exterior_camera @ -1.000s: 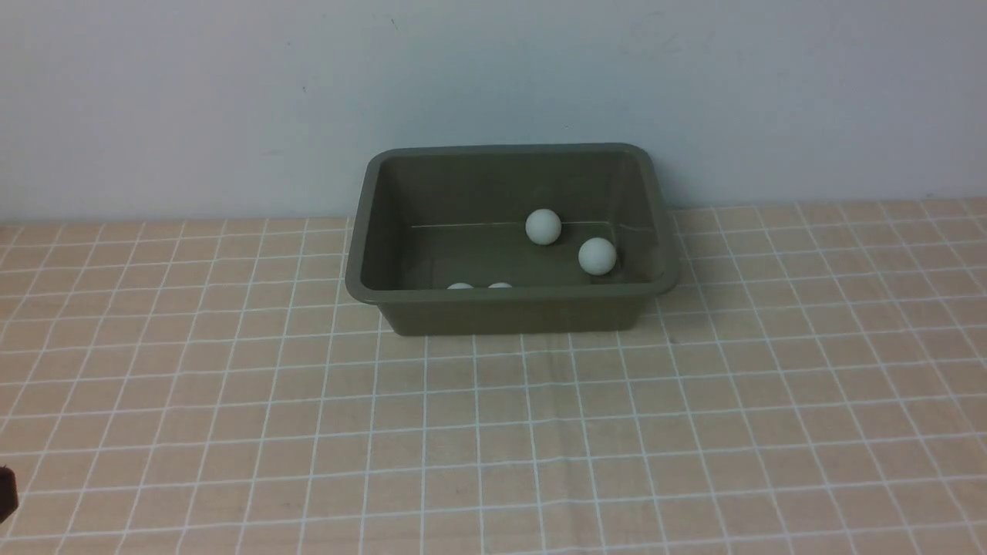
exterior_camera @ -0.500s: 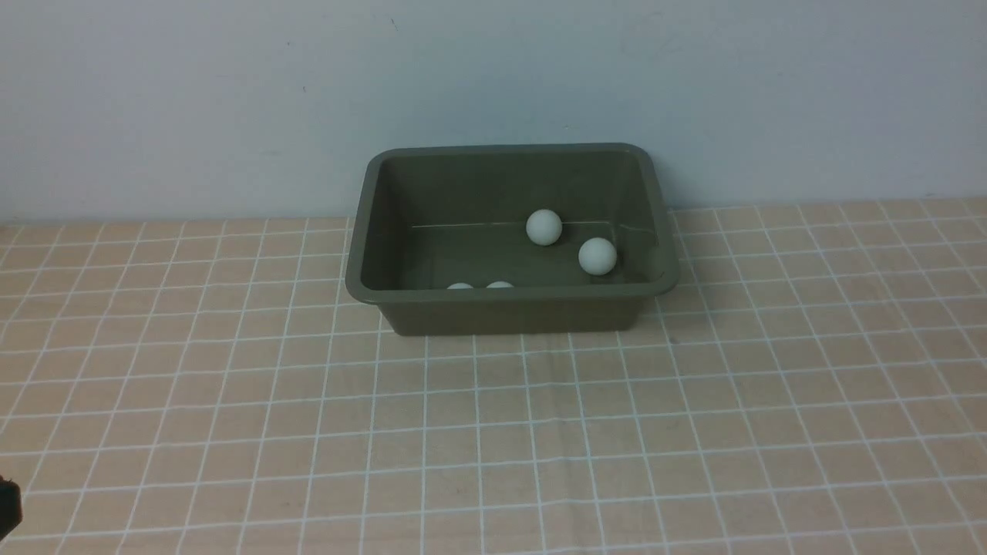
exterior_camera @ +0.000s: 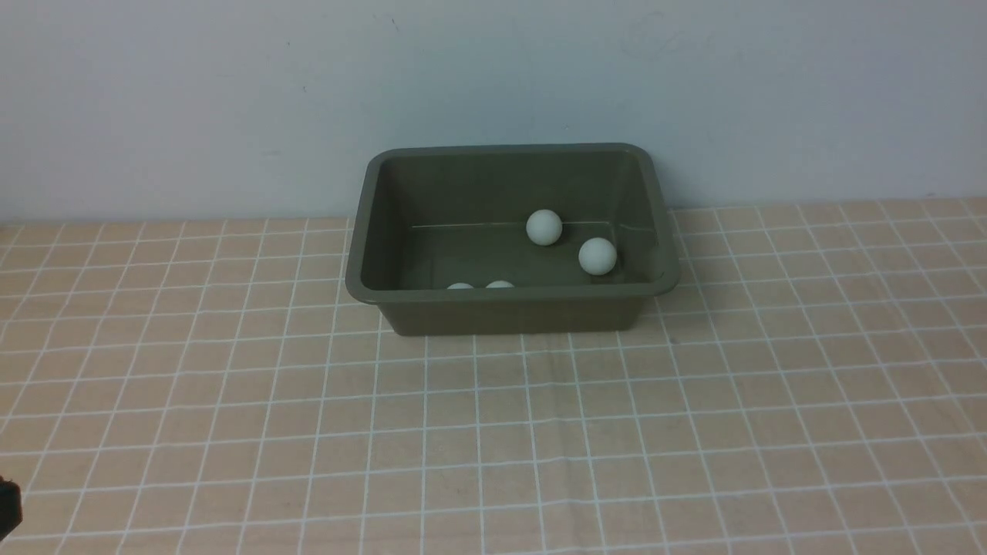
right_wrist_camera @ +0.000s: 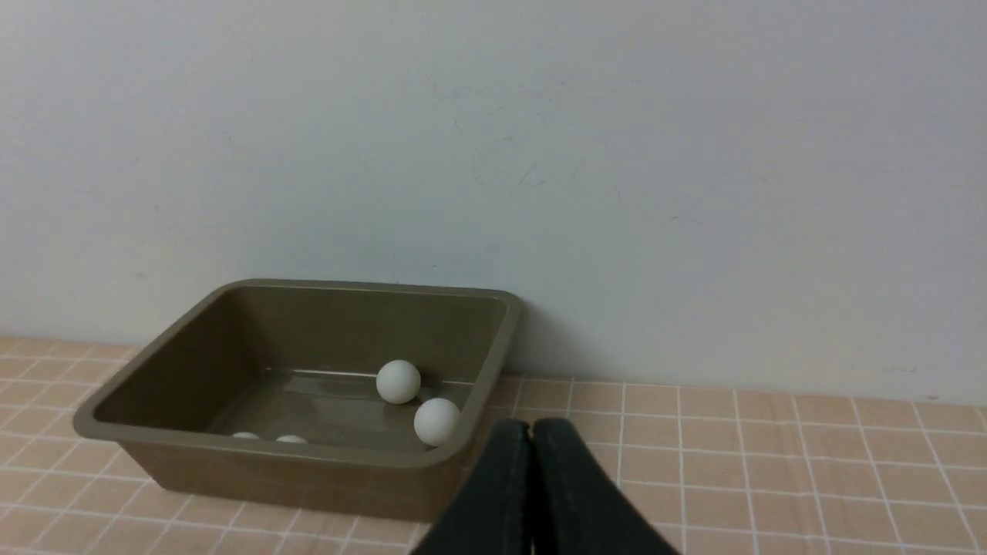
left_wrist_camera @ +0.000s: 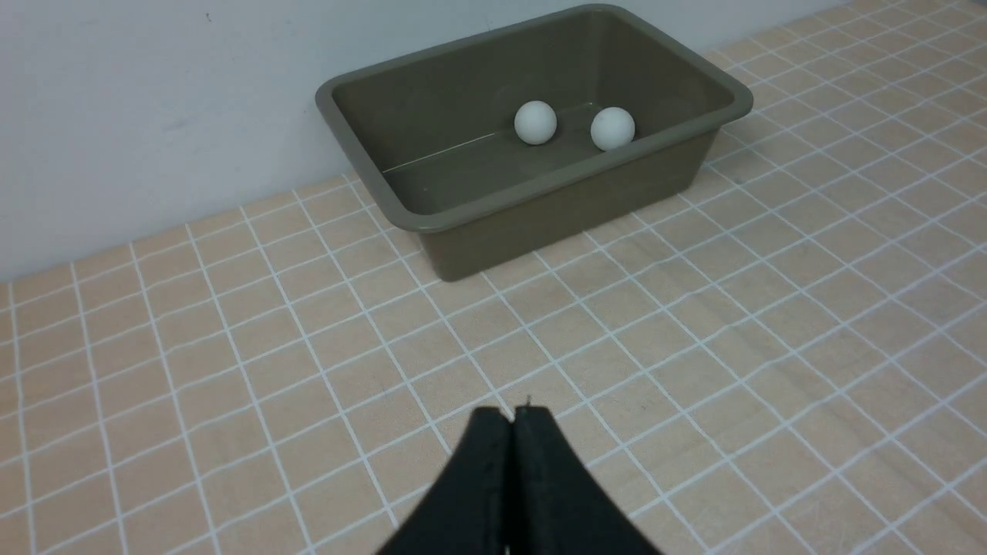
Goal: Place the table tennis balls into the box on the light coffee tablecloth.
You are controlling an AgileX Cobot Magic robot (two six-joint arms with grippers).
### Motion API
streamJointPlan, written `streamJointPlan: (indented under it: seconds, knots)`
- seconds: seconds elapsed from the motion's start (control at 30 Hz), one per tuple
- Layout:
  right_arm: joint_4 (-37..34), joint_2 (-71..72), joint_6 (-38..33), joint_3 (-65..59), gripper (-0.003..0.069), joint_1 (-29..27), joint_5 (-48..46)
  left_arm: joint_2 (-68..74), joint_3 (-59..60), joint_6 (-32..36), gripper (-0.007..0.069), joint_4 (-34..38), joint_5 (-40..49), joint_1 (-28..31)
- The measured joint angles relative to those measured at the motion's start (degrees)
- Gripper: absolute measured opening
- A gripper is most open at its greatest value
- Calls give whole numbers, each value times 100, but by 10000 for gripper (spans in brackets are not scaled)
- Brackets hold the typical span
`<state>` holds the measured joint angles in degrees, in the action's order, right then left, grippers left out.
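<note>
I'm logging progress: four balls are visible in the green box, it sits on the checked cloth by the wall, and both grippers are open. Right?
Not quite: both grippers are shut. The left gripper and right gripper show jaws pressed together in their wrist views. Four balls in the box on the cloth are correct.

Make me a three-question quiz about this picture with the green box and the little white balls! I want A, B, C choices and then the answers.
1. Where are the table tennis balls?
A. inside the box
B. on the cloth beside the box
C. held by an end effector

2. How many balls show in the front view?
A. one
B. four
C. seven

3. How is the left end effector?
A. wide open
B. shut on a ball
C. shut and empty

Answers:
1. A: every ball seen lies within the box walls, none on the light coffee tablecloth.
2. B: two show whole, and two peek over the near rim.
3. C: the left end effector has its fingers pressed together with nothing between them.
</note>
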<state>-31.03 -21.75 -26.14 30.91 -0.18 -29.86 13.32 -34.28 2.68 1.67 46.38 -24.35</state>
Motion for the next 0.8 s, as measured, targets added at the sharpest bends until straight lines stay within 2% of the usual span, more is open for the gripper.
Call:
streamJointPlan:
  seconds: [0.17,0.27,0.57,0.8]
  knots:
    - [680,262,-163,-321,-17,-11,-39,0,0,0,-69,0,0,0]
    - [1041,736,-176,-1063,-17,-13,119,0,0,0,-69,0,1,0]
    - [962,1801,36,-2809,-17,-13,1436,0,0,0,-69,0,1,0]
    - [847,2217,92,-3261,-18,-13,1571,0,0,0,-69,0,1,0]
